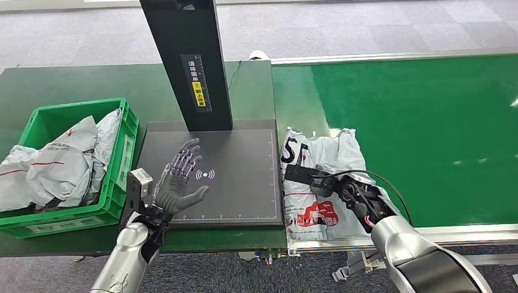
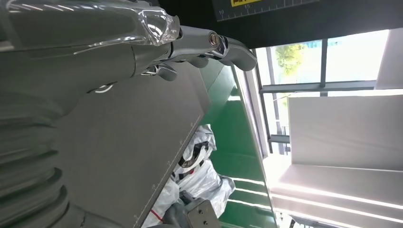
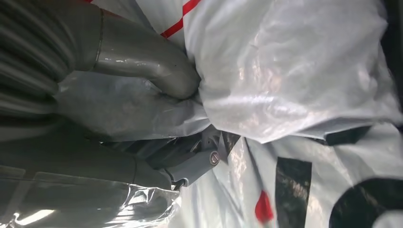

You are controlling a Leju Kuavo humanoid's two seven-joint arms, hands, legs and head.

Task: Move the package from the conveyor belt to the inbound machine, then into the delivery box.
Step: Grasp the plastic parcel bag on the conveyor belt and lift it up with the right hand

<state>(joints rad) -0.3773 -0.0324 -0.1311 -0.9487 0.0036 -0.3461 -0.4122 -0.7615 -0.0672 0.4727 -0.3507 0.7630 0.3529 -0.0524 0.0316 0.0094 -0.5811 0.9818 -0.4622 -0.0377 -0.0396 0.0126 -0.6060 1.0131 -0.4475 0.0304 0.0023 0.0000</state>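
A white plastic package (image 1: 317, 183) with black and red print lies at the near left end of the green conveyor belt (image 1: 427, 122), beside the black inbound machine plate (image 1: 238, 159). My right hand (image 1: 351, 189) rests on the package, and in the right wrist view its thumb (image 3: 157, 71) and fingers pinch a fold of the package (image 3: 294, 80). My left hand (image 1: 180, 180) hovers open over the plate's left part, fingers spread, holding nothing. In the left wrist view the package (image 2: 197, 175) lies past the plate's edge. The green delivery box (image 1: 119, 159) stands left of the plate.
The machine's black upright post (image 1: 189, 61) rises at the plate's back edge. The green box holds several grey and white packages (image 1: 61, 162). A dark green table (image 1: 73, 85) carries box and machine. Grey carpet floor (image 1: 342, 24) lies beyond.
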